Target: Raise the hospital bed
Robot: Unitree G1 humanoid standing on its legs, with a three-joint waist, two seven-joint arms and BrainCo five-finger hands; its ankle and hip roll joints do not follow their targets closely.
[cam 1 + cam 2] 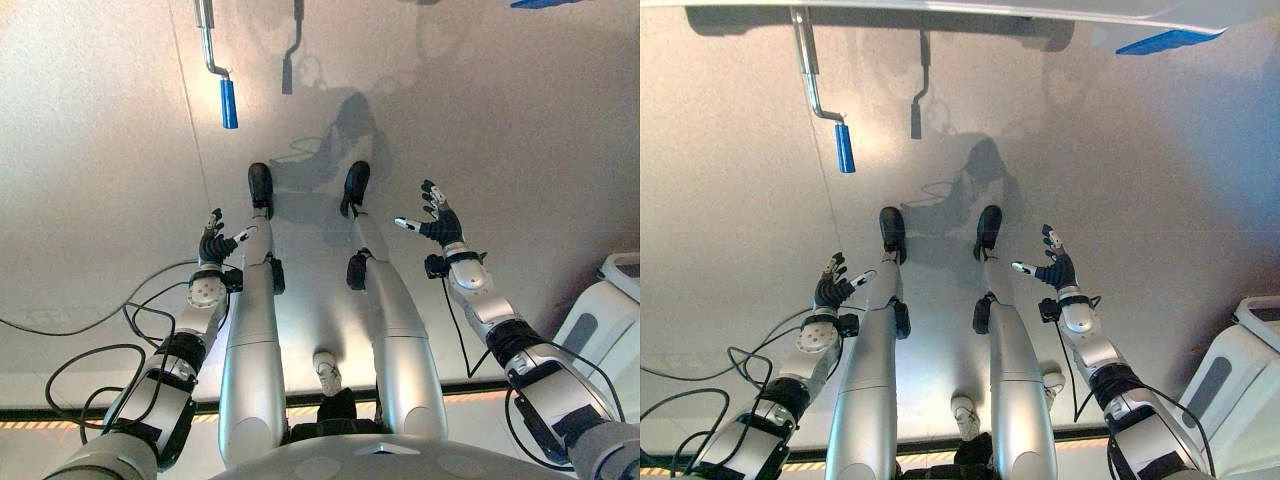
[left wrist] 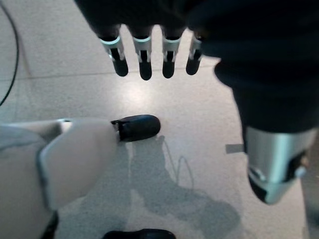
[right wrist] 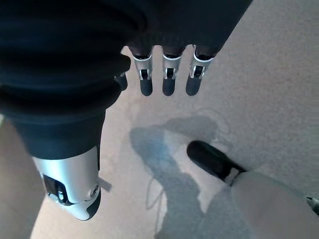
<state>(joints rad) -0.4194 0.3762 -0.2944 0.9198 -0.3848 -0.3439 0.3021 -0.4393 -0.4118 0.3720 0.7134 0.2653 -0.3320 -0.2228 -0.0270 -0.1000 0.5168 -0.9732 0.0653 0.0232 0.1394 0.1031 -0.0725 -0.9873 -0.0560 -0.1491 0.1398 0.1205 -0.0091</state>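
The bed crank (image 1: 826, 98) hangs under the bed frame (image 1: 940, 10), its blue grip (image 1: 844, 148) lowest. That grip likely offers a firm hold; the steel looks rigid and may turn stiffly. Left hand (image 1: 216, 240) and right hand (image 1: 437, 222), well short of the crank, are spread and empty.

Pale speckled floor (image 1: 520, 150) with a thin seam running from far to near on the left, brightly lit with hard shadows; a white and grey unit (image 1: 1230, 390) stands at the near right

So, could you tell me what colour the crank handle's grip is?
Blue, on a silver crank handle; clearest in the right eye view.
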